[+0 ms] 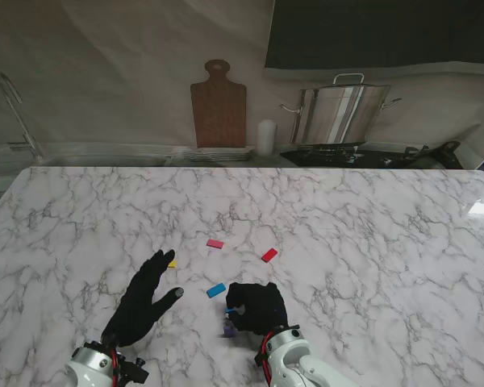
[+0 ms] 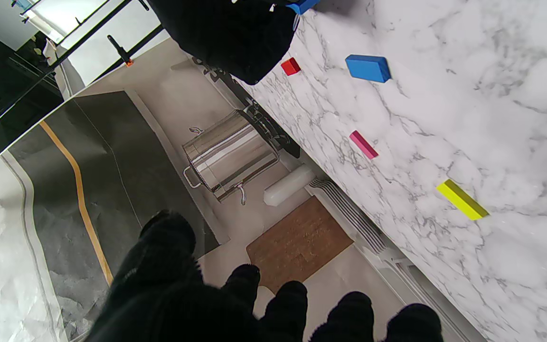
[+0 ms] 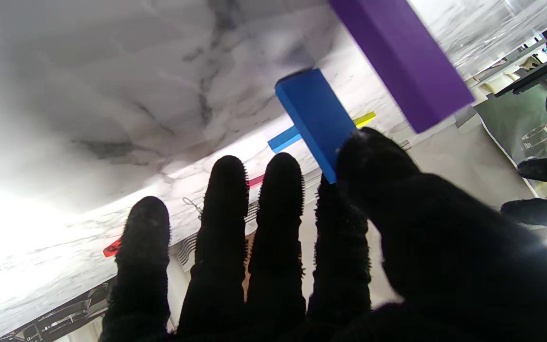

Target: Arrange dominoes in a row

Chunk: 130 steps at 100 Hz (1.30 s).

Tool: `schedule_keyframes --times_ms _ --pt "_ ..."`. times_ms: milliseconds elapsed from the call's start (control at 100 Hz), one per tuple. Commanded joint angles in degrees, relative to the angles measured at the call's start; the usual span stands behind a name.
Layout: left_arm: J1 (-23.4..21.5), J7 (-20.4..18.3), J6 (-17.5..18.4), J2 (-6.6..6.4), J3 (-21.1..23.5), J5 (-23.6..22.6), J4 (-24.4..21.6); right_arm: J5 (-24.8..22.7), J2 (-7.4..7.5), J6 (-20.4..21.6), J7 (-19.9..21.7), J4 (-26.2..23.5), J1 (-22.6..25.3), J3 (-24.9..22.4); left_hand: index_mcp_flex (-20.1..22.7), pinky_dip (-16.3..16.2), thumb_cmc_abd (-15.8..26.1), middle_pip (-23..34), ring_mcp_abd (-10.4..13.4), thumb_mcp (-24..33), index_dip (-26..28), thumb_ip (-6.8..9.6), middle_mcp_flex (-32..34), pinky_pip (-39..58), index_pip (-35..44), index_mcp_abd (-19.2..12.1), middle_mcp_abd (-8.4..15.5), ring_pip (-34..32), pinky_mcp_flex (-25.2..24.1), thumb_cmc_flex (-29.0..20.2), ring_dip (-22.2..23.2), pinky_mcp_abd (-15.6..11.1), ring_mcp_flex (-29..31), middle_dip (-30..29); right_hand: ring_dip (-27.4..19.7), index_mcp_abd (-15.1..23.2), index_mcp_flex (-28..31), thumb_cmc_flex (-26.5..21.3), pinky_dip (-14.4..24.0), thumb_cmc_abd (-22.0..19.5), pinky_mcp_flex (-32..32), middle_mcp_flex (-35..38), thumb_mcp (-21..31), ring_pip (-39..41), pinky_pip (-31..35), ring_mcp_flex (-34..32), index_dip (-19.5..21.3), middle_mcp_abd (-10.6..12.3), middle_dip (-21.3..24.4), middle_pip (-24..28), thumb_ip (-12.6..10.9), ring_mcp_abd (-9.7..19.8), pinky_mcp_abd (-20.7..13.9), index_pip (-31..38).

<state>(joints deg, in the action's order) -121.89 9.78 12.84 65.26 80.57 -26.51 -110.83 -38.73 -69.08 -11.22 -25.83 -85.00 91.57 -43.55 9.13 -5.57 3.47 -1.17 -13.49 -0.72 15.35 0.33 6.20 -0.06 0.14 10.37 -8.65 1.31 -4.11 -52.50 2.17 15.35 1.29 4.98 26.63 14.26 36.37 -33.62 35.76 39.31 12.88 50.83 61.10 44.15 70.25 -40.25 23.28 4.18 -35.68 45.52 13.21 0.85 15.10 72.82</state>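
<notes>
right hand [image 3: 302, 266] pinching a dark blue domino [image 3: 316, 121] between thumb and index, long axis slanting toward marble table [image 1: 371, 242]; purple domino [image 3: 399, 57] just beside, standing on end. light blue domino [image 1: 216, 290], pink [image 1: 215, 243], red [image 1: 269, 255], yellow [image 2: 462, 200] lying flat, scattered. left hand [image 1: 143, 302] spread, holding nothing.

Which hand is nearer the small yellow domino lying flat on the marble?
Left. The left hand has a fingertip right beside the yellow domino; the right hand sits well to its right, nearer me.
</notes>
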Motion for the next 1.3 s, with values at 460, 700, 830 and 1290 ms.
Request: schedule_keyframes --times_ms 460,700,830,1290 --pt "-0.2 -0.8 -0.1 -0.01 -0.2 0.0 -0.2 -1.3 0.32 -0.3 0.5 -0.2 0.1 0.2 -1.5 0.2 0.4 -0.4 0.2 -0.1 -1.1 0.03 -1.3 -0.7 -0.9 -0.2 0.4 0.5 0.2 -1.2 -1.0 -0.2 -1.6 -0.4 0.7 0.5 2.5 -1.7 1.0 0.2 -1.0 -1.8 -0.5 -0.2 -0.4 1.4 3.8 -0.7 -1.2 -0.2 -1.1 -0.1 -0.7 -1.8" --pt "-0.2 -0.8 -0.1 -0.01 -0.2 0.0 -0.2 -1.8 0.56 -0.5 1.0 -0.5 0.1 0.3 -1.5 0.2 0.4 -0.4 0.2 -0.1 -1.1 0.03 -1.3 -0.7 -0.9 -0.2 0.5 0.5 0.2 -1.1 -1.0 -0.2 -1.6 -0.5 0.8 0.2 3.0 -1.9 1.1 0.0 -1.2 -1.7 -0.6 -0.2 -0.6 1.4 7.3 -0.8 -1.6 -0.5 -1.2 -0.2 -0.6 -3.9" --pt "-0.2 -0.8 -0.1 -0.01 -0.2 0.0 -0.2 -1.9 0.62 -0.5 1.2 -0.5 0.1 0.3 -1.5 0.2 0.4 -0.4 0.2 -0.1 -1.2 0.03 -1.3 -0.7 -0.9 -0.2 0.5 0.5 0.2 -1.2 -1.0 -0.2 -1.6 -0.5 0.8 0.4 3.3 -1.7 1.2 0.0 -1.2 -1.9 -1.0 -0.4 -0.6 1.5 8.6 -0.9 -1.6 -0.8 -1.2 -0.2 -0.6 -6.2" --pt "-0.2 -0.8 -0.1 0.00 -0.2 0.1 -0.1 -2.1 0.91 -0.8 2.2 -1.0 0.3 0.3 -1.5 0.1 0.4 -0.4 0.2 -0.1 -1.2 0.03 -1.3 -0.7 -0.9 -0.2 0.4 0.5 0.2 -1.2 -1.0 -0.3 -1.6 -0.5 0.7 -0.8 0.0 -0.6 1.4 0.3 -2.3 -4.7 -1.6 -1.1 -1.3 3.7 7.4 -1.5 -1.8 -1.3 -1.3 -0.3 -1.1 -13.7"
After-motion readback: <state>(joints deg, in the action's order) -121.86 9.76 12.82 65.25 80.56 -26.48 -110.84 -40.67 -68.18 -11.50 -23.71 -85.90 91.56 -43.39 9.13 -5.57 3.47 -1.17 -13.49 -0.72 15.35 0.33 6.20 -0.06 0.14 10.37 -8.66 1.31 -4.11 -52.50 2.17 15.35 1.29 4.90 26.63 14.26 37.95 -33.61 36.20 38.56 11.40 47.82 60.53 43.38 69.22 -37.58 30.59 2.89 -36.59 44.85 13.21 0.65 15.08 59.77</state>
